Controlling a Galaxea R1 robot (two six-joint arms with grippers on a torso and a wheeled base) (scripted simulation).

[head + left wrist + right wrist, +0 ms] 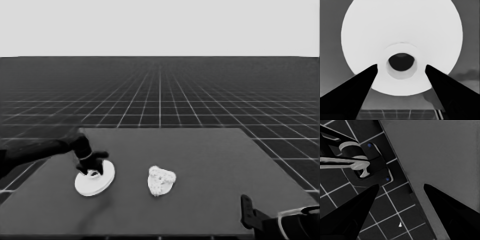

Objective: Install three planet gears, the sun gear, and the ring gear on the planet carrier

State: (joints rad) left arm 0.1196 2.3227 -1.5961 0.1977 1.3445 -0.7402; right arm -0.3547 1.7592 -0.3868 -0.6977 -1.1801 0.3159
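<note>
Ring gear waiting between spread fingers

Left gripper is hovering over the larger round part, fingers released and straddling its raised centre rim, one finger on each side. The disc is looking stiff, smooth and thin, likely light but slippery; pinching that rim seems safest. Well beyond the fingers, the smaller round part is carrying gears. Right gripper is idling open at the table corner.

Blk arms, pale grey further back, long pointed blk fingers
</note>
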